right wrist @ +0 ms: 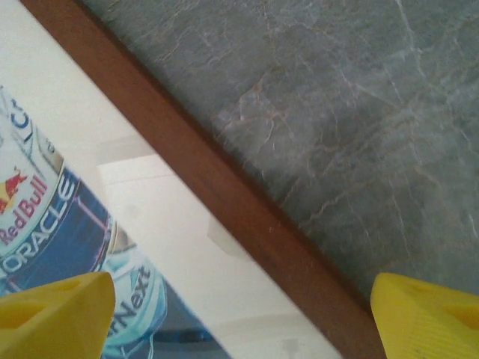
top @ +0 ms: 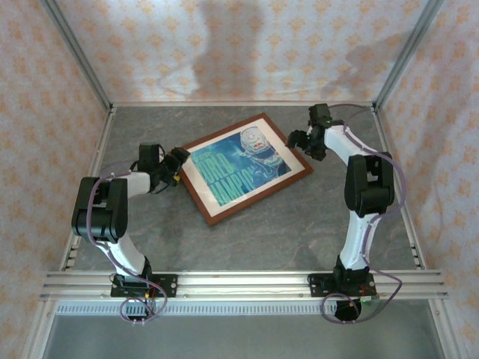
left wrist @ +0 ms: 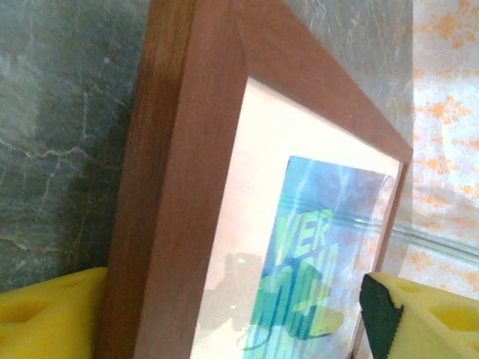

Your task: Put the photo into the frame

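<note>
Blue-and-teal photo (top: 241, 166) is lying inside the reddish-brown wooden frame (top: 260, 197), with a cream mat (top: 196, 173) bordering it. The frame is resting flat and askew on the grey marbled surface (top: 299, 232). The left gripper (top: 179, 166) is straddling the frame's left corner, its yellow fingers (left wrist: 45, 318) spread wide and clamping nothing. The right gripper (top: 303, 142) is sitting at the frame's right side, its fingers (right wrist: 52, 318) likewise standing wide apart over the moulding.

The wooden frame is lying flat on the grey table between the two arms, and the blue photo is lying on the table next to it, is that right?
Not quite. The photo is not next to the frame. It sits inside it, ringed by a cream border, as the top external view shows. The rest is right: the frame lies flat on the grey table between the arms.
</note>
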`<act>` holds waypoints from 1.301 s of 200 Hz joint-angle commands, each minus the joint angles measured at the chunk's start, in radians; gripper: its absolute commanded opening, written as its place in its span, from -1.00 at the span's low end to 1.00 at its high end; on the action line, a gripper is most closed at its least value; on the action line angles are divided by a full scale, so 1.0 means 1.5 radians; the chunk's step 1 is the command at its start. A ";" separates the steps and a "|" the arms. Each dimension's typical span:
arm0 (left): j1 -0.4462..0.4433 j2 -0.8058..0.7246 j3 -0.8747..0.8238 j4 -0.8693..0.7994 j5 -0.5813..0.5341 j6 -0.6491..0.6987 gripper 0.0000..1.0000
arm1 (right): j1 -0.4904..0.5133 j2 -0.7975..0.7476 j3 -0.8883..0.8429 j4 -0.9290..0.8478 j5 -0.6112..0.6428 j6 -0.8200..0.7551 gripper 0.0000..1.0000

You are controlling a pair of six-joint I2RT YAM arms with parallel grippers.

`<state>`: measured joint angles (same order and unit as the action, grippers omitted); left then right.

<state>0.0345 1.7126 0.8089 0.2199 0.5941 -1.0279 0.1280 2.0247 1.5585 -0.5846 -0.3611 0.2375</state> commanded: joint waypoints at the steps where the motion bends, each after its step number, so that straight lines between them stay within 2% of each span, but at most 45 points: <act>1: -0.008 0.003 0.049 -0.064 -0.019 0.073 0.74 | -0.009 0.037 0.055 -0.012 0.021 -0.029 0.81; 27: -0.023 0.022 0.078 -0.088 -0.025 0.097 0.83 | -0.012 0.070 0.074 -0.048 -0.036 -0.038 0.81; 68: -0.061 0.062 0.154 -0.149 -0.026 0.141 0.87 | -0.011 0.035 -0.009 -0.063 -0.110 -0.041 0.76; 112: -0.093 0.127 0.251 -0.183 -0.023 0.164 0.89 | -0.010 -0.116 -0.211 -0.015 -0.141 -0.002 0.69; 137: -0.101 0.187 0.321 -0.227 -0.035 0.193 0.91 | 0.002 -0.215 -0.323 -0.009 -0.109 0.023 0.71; 157: -0.100 0.215 0.380 -0.271 -0.075 0.232 0.94 | 0.004 -0.274 -0.369 -0.020 -0.055 0.036 0.75; 183: -0.094 0.221 0.445 -0.363 -0.195 0.304 0.99 | 0.002 -0.327 -0.345 -0.050 0.133 0.033 0.82; 197: -0.090 0.188 0.438 -0.378 -0.275 0.339 0.99 | 0.003 -0.357 -0.334 -0.020 0.214 0.029 0.85; 226: -0.088 0.020 0.291 -0.284 -0.454 0.408 0.99 | 0.002 -0.386 -0.347 0.102 0.375 0.008 0.95; 249: -0.087 -0.118 0.119 -0.168 -0.588 0.468 0.99 | -0.002 -0.362 -0.379 0.202 0.466 -0.020 0.99; 260: -0.086 -0.169 0.046 -0.120 -0.623 0.501 0.99 | -0.004 -0.352 -0.405 0.260 0.486 -0.047 0.99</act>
<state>-0.1024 1.6112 1.0683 -0.1699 -0.0608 -0.4309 0.1314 1.4651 1.0149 -0.4011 0.1390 0.2379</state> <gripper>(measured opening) 0.990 0.993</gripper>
